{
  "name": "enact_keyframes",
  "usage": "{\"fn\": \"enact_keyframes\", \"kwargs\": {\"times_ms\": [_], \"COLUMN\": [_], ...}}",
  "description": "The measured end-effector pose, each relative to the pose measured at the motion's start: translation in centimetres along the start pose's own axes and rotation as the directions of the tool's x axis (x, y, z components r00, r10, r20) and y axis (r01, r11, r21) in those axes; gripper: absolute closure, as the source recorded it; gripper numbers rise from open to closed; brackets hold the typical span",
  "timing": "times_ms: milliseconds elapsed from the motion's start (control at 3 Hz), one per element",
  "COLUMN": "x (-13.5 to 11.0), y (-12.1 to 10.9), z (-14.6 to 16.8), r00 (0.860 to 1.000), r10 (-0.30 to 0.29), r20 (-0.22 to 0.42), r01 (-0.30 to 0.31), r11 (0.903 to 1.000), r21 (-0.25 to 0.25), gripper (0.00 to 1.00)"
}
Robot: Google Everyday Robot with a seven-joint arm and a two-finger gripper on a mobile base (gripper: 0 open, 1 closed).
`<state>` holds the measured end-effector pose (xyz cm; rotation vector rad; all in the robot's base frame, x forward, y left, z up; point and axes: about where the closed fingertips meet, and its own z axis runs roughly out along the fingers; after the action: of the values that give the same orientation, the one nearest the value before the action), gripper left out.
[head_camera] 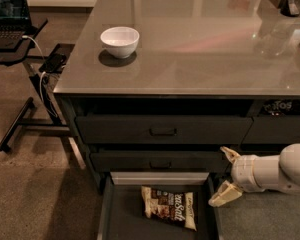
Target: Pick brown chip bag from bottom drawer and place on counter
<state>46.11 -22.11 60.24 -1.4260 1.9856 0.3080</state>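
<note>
The brown chip bag (169, 207) lies flat in the pulled-out bottom drawer (115, 214), cream-yellow with a dark brown panel and white lettering. My gripper (224, 176) reaches in from the right, just above the drawer's right edge and right of the bag. Its two pale fingers are spread apart with nothing between them, one near the middle drawer's front, the other at the open drawer's right rim. The glossy grey counter (200, 44) spans the top of the cabinet.
A white bowl (119, 41) stands on the counter's left part. Two handled drawers (162, 131) are shut above the open one. A dark packet (278, 106) shows in a slot at the right. A laptop stand (15, 39) with cables stands at the left.
</note>
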Motion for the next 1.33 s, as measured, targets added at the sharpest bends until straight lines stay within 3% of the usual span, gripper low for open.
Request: {"fn": "enact_keyframes", "kwargs": {"times_ms": [333, 667, 1000, 1333], "x": [1.9, 1.9, 2.4, 3.5], "y": [0.8, 0.8, 1.5, 3.0], "z": [4.0, 4.0, 6.6, 10.8], "r00": [0.999, 0.999, 0.997, 0.990], "r10": [0.041, 0.041, 0.077, 0.144], "r20": [0.010, 0.010, -0.002, -0.009], "r01": [-0.041, -0.041, -0.077, -0.144], "r11": [0.9981, 0.9981, 0.9941, 0.9822], "r21": [-0.047, -0.047, -0.076, -0.121], "gripper": [0.00, 0.00, 0.00, 0.00]}}
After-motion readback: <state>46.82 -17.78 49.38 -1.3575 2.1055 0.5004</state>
